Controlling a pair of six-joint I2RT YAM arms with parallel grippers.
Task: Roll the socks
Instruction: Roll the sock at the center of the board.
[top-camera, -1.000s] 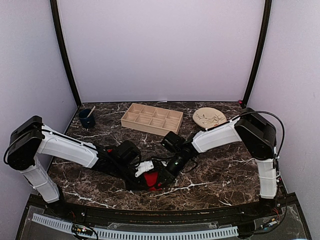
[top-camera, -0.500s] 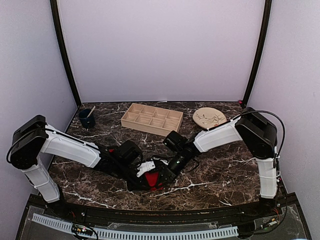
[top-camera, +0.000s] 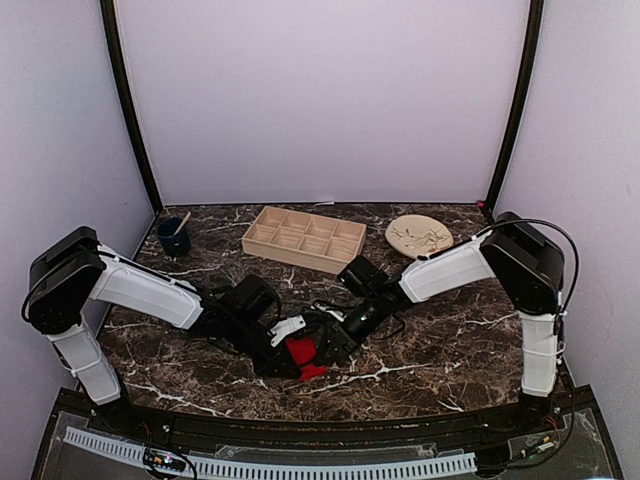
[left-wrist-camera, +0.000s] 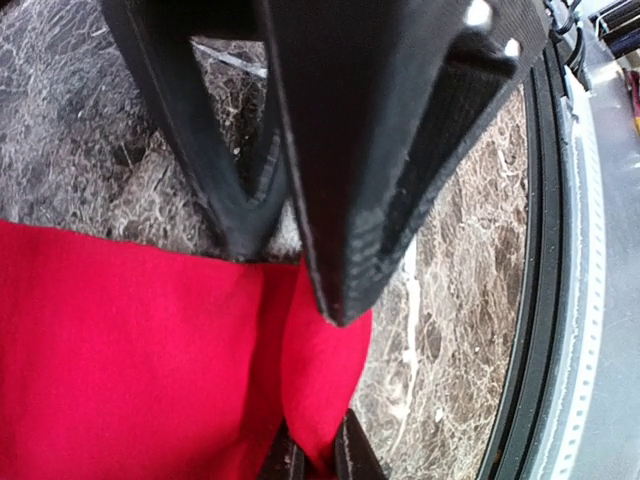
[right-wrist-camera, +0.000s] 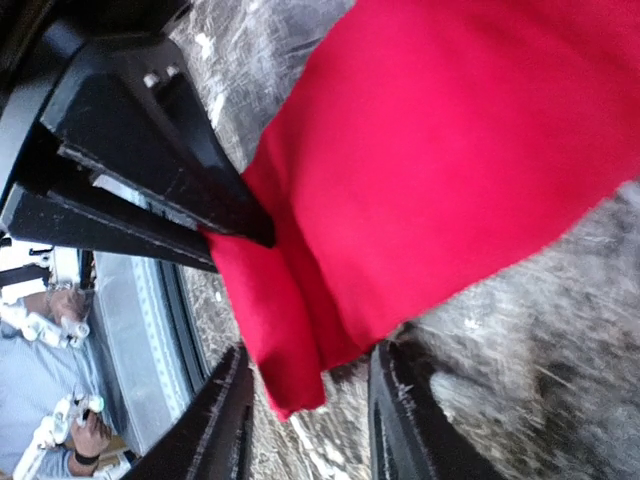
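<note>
The socks (top-camera: 300, 352) lie as a flat red layer on the marble worktop (top-camera: 440, 345), near its front edge between the two arms and well apart from the wooden tray (top-camera: 305, 238). The left claw (left-wrist-camera: 315, 462) is clenched on a fold at the fabric's end. The right claw (right-wrist-camera: 305, 405) is released, its jaws straddling that same end without pinching it. The roll looks barely begun. To do it well, the left pinch should stay firm while turning the fold over itself, and the right claw should pin the free length so the fabric tightens rather than slides or bunches.
</note>
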